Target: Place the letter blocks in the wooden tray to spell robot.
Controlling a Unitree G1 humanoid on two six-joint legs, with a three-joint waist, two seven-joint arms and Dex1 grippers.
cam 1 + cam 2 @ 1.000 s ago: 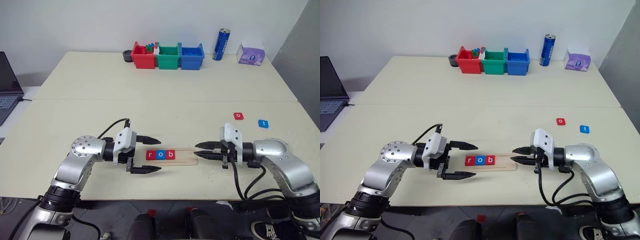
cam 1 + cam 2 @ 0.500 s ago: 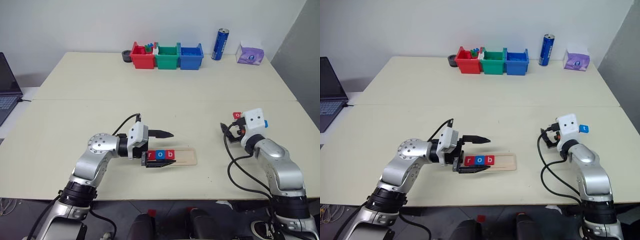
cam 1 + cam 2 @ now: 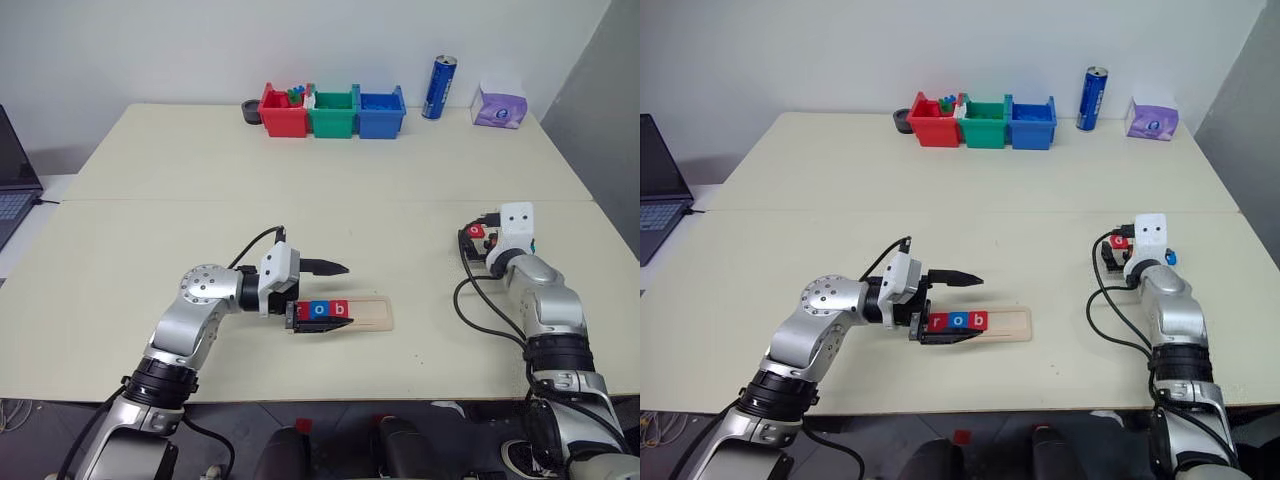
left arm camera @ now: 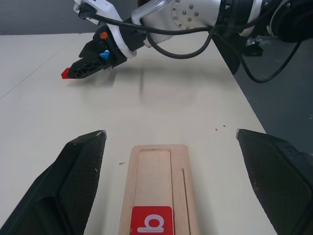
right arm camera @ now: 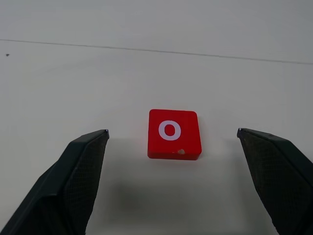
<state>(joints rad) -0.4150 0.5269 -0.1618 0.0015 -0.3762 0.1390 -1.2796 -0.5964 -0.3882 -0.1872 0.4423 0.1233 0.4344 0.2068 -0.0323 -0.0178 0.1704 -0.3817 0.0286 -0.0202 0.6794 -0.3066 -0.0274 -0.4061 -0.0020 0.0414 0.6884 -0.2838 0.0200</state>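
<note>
The right hand (image 5: 171, 142) has its 2 black fingers spread wide, nothing between them but bare worktop, and the red "o" block (image 5: 174, 133) lies flat just ahead of the tips, centred on the gap, its letter upright as that wrist camera sees it. In the head views this hand sits at the right of the worktop (image 3: 200, 200), pointing away from the robot, with the blue "t" block (image 3: 1167, 257) just beside it on its right.

The left hand (image 3: 322, 298) is also spread wide, pointing toward the robot's right, 1 finger beyond and 1 finger nearer than the left end of the wooden tray (image 3: 370, 313). The fingers straddle that end; they do not touch it. The tray lies flat with its long axis running left to right across the worktop. 3 blocks fill its left part: red "r" (image 3: 937, 321), blue "o" (image 3: 958, 321), red "b" (image 3: 979, 321), reading "rob"; the right part of the groove is bare wood.

The worktop is pale cream with a seam across its middle. At its far edge stand a red bin (image 3: 283, 112), green bin (image 3: 333, 112) and blue bin (image 3: 381, 112) side by side, a blue can (image 3: 439, 88) upright, and a purple tissue pack (image 3: 500, 108). A laptop (image 3: 12, 170) shows at the left edge. The wall behind is plain white.
</note>
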